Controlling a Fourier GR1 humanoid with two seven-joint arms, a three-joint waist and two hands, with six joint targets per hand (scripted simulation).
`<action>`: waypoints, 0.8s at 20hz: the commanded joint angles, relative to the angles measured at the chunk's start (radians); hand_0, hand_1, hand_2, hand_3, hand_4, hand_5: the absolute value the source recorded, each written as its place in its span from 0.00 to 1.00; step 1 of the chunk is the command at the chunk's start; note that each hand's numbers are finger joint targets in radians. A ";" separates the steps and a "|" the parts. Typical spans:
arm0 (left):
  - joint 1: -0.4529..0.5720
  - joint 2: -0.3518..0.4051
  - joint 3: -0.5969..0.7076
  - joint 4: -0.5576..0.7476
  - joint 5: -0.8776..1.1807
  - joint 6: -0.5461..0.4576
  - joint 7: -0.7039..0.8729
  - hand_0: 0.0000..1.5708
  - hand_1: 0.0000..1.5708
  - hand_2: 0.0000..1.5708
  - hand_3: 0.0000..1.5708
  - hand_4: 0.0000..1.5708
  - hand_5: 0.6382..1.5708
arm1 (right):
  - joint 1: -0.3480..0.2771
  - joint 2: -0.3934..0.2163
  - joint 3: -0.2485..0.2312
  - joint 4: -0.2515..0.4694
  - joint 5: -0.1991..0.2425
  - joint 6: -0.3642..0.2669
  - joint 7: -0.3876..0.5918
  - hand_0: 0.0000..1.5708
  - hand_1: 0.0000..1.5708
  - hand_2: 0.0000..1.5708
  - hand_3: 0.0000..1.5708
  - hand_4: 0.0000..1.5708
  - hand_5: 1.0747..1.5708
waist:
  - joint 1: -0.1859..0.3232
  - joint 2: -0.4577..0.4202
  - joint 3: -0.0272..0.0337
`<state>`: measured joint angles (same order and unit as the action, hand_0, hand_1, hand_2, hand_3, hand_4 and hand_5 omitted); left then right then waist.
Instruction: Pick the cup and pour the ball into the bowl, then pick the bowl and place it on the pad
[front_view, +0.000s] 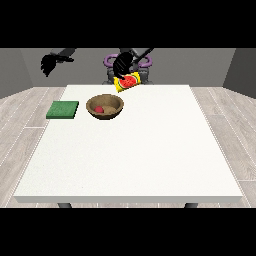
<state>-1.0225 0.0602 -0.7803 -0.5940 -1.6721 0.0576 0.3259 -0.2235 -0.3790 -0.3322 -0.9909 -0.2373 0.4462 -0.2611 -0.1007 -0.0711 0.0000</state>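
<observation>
Bare white bench (130, 160) fills the near half of the view; nothing stands on it at 6 o'clock. Further back, toward 11 o'clock of the bench's middle, sits the wooden bowl (105, 106), upright, with the red ball (99, 109) already lying inside it, low against the left part of the floor. Green pad (63, 109) lies flat at 9 o'clock of the bowl, near but apart from it. Yellow cup (127, 82) with a red-and-green pattern is held tilted in the air at about 1 o'clock of the bowl, mouth turned left and slightly downward, clear of the bowl's rim. Hand at the view's right (121, 64) is wrapped on the cup from above and behind; how each finger lies I cannot tell. Hand at the view's left (48, 64) hangs high and well away, at 11 o'clock of the pad, carrying nothing; fingers droop, whether curled or straight I cannot tell. Judgement: pour looks done, so the cup wants righting and setting down on the bench well clear of the bowl, at 3 o'clock or so. For the bowl, best to take the rim on the side away from the pad, lift level so the ball stays in, and lower it square on the pad.
</observation>
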 joint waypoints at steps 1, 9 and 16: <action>0.060 0.003 0.185 -0.090 0.175 0.126 0.032 0.94 0.94 1.00 1.00 0.95 0.63 | 0.009 -0.021 -0.037 0.020 -0.021 -0.013 0.015 0.00 0.00 0.00 0.00 0.00 0.99 | 0.066 0.009 -0.0037; 0.230 -0.058 0.615 -0.290 0.702 0.395 0.017 0.57 0.57 0.54 0.30 0.80 0.86 | 0.016 0.040 -0.026 -0.017 -0.011 -0.084 0.015 0.00 0.00 0.00 0.00 0.16 0.99 | 0.137 0.066 -0.0222; 0.397 -0.060 0.677 -0.502 1.275 0.412 -0.234 0.00 0.00 0.00 0.00 0.00 0.98 | -0.071 0.146 0.037 -0.070 0.028 -0.178 0.011 0.00 0.00 0.00 0.00 0.19 1.00 | 0.108 0.194 -0.0179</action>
<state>-0.6924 0.0076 -0.1480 -0.9874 -0.6747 0.4722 0.2119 -0.2607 -0.2894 -0.3255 -1.0387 -0.2330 0.3265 -0.2505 0.0032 0.0749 -0.0208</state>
